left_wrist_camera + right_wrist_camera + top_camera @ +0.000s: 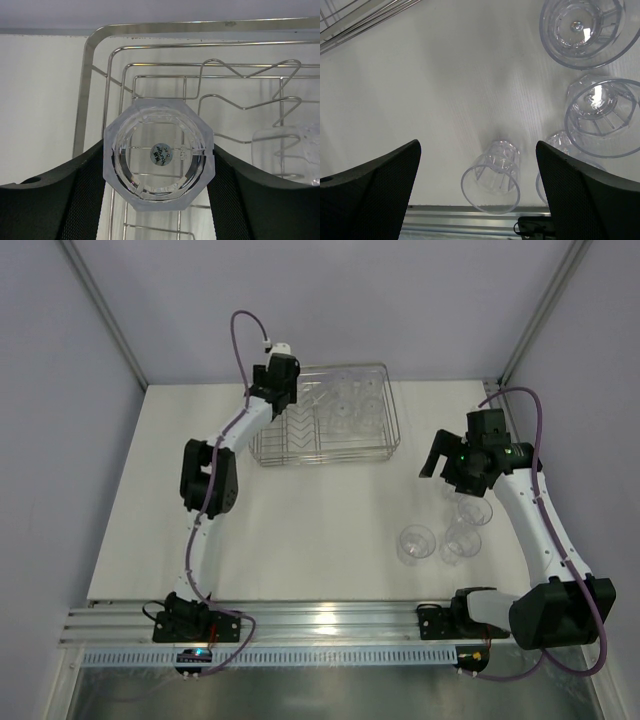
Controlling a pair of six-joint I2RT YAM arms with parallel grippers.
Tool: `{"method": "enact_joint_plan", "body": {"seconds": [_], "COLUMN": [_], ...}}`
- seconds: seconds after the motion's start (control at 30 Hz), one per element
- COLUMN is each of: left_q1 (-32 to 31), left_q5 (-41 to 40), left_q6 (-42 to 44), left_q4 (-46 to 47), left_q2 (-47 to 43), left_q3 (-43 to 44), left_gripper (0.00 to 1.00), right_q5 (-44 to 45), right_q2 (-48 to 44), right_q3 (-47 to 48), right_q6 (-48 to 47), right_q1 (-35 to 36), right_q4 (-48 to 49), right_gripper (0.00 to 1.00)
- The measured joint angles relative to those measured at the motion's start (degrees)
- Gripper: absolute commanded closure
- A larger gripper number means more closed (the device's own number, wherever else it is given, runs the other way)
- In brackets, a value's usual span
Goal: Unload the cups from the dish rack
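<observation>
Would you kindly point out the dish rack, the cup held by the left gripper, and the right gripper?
dish rack (297, 430), top external view, on its V-shaped dividers.
held cup (159, 155), left wrist view, on the centre of its base.
right gripper (477, 150), right wrist view, midway between its open fingertips.

This is a robotics lab test cell: a plain white table (300, 530) boxed in by blank grey panels (40, 460), metal frame posts (105, 312) at 11 and 1 o'clock, and 2 cabled robot arms (205, 480) bolted to an aluminium rail (330, 622) at 6 o'clock.
</observation>
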Motion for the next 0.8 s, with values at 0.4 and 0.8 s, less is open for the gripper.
{"method": "enact_joint_plan", "body": {"seconds": [0.4, 0.8], "left_q1": [-4.0, -4.7], "left_q5": [0.0, 32.6], "left_q6": [-1.3, -27.0], "left_q4": [-3.2, 1.6], "left_q2": [-15.5, -40.8], "left_q3": [-7.5, -35.6], "left_gripper": [1.00, 1.00], "right_q5": [-2.2, -35.4], "right_q2": [-1.4, -6.6], "right_q3": [-2.1, -10.9], "right_q6": [0.0, 6.2], "right_q1": [0.0, 0.1], "right_q4": [1.7, 21.6], "right_gripper": [0.01, 0.01]}}
